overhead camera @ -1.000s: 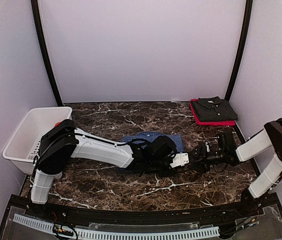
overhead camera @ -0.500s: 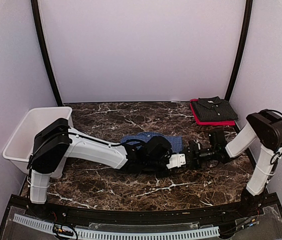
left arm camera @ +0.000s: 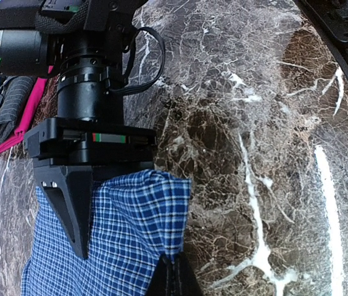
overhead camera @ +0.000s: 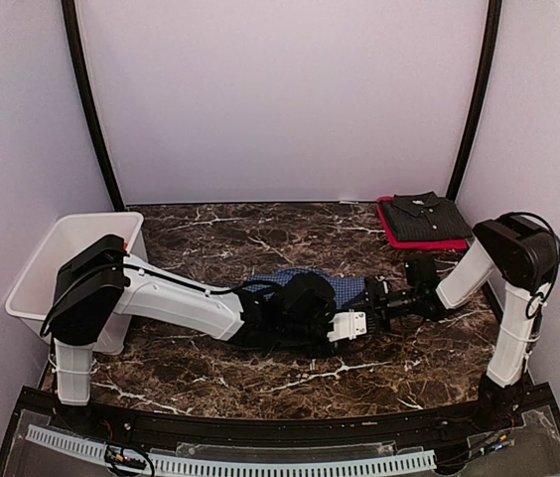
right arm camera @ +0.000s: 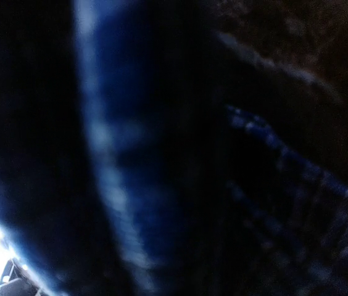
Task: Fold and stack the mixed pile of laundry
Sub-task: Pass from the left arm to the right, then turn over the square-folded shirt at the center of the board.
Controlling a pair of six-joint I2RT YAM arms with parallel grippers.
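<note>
The blue-and-white checked shirt (overhead camera: 295,278) lies folded at the table's middle. My left gripper (overhead camera: 351,320) reaches across it from the left, and in the left wrist view its black fingertips (left arm camera: 174,279) are shut on the shirt's (left arm camera: 124,228) near corner. My right gripper (overhead camera: 377,298) comes in low from the right at the same end. One black finger (left arm camera: 72,209) lies on top of the cloth; the other is hidden. The right wrist view is dark, filled with blurred blue cloth (right arm camera: 106,154). The orange-red shirt (overhead camera: 429,242) lies folded at the back right.
A dark folded shirt (overhead camera: 424,214) sits on top of the orange-red one. The white basket (overhead camera: 57,263) stands at the left edge, beside the left arm's shoulder. Black frame posts rise at both back corners.
The right arm has swung in to the left and its gripper has reached the shirt's right end, jaws narrowing. The left arm stayed on the shirt, shifting slightly left.
</note>
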